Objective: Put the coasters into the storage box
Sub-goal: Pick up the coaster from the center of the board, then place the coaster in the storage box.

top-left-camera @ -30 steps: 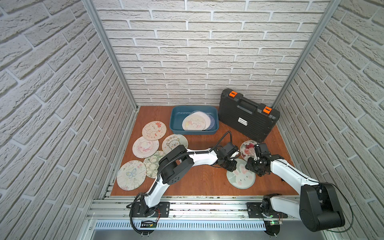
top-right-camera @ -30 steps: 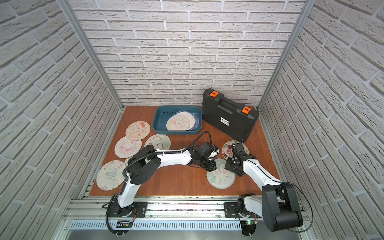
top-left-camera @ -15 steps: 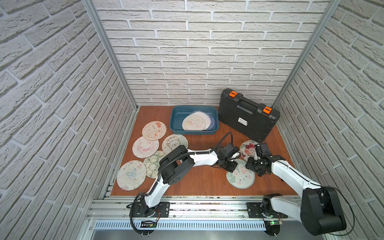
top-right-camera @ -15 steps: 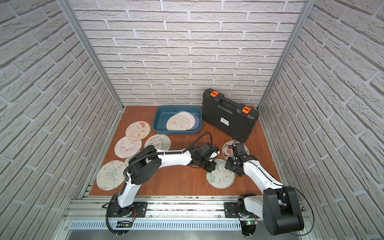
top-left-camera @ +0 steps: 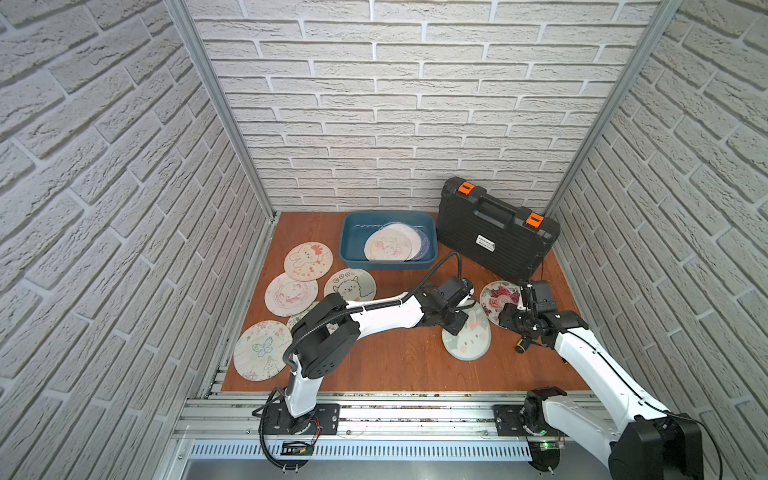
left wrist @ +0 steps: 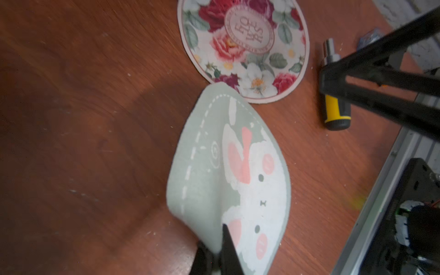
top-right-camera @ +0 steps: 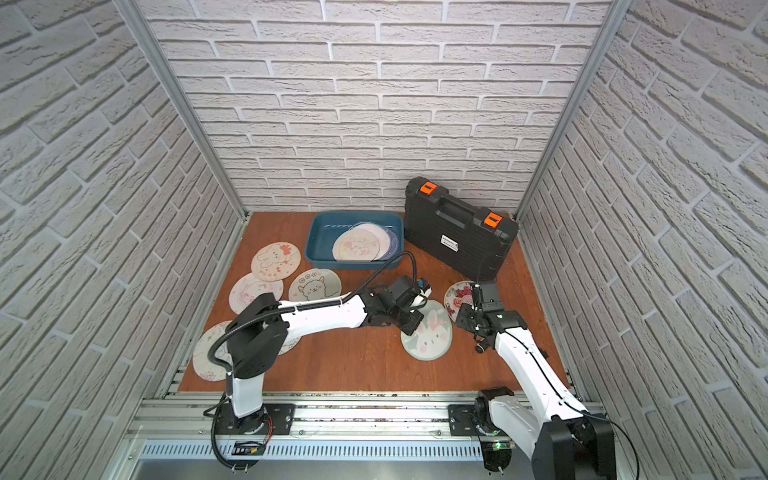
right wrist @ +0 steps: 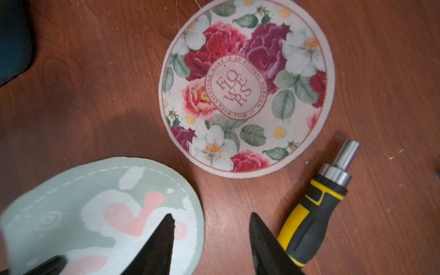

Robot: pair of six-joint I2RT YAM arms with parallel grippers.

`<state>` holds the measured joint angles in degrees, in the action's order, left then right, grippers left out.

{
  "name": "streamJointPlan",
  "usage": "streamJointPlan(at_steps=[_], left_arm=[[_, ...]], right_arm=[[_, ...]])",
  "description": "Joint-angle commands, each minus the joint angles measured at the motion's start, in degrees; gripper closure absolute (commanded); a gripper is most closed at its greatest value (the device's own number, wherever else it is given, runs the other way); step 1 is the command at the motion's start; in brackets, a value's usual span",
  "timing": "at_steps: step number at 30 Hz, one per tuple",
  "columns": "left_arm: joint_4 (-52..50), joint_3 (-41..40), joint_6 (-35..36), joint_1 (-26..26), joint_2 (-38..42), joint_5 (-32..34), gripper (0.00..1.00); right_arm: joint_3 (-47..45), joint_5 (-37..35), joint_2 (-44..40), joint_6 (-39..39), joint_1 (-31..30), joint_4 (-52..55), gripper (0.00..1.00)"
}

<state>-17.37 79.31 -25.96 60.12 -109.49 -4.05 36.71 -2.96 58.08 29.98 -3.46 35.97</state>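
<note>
My left gripper [left wrist: 215, 240] is shut on the edge of a green rabbit coaster [left wrist: 228, 181], which bends upward at the gripped side; in a top view the coaster [top-left-camera: 467, 338] lies at the table's front centre. A floral coaster [right wrist: 247, 88] lies flat just beyond it. My right gripper [right wrist: 210, 219] hovers open over the bare wood between the rabbit coaster [right wrist: 95, 214] and a screwdriver, holding nothing. The teal storage box [top-left-camera: 351, 232] at the back holds a few coasters [top-left-camera: 388, 247]. Several more coasters [top-left-camera: 308, 261] lie flat at the left.
A yellow-and-black screwdriver [right wrist: 316, 202] lies beside my right gripper's fingers. A black case [top-left-camera: 494, 226] with orange latches stands at the back right, next to the box. Brick walls close in three sides; a metal rail runs along the front edge.
My left gripper has closed on the rabbit coaster's edge, and the coaster has shifted slightly toward the back left with that side raised. The right gripper has moved back and to the right.
</note>
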Motion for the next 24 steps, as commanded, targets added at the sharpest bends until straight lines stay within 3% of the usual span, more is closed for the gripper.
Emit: streamJointPlan(at_steps=[1,9,14,24], left_arm=[[-0.48,-1.81,1.65,-1.91,4.74,2.93,1.0],[-1.73,-2.39,2.83,-6.17,11.27,5.0,1.0],[0.51,-1.15,2.3,-10.79,13.7,1.82,1.0],[1.46,6.67,4.72,-21.22,11.02,1.03,1.0]], right_arm=[[0.91,-1.92,0.99,-1.24,0.21,0.41,0.48],[1.8,-1.84,4.34,-1.32,0.21,-2.9,0.48],[3.49,-3.03,5.37,-2.7,0.21,-3.14,0.48],[6.21,-1.79,8.36,-3.44,0.12,-4.54,0.48]])
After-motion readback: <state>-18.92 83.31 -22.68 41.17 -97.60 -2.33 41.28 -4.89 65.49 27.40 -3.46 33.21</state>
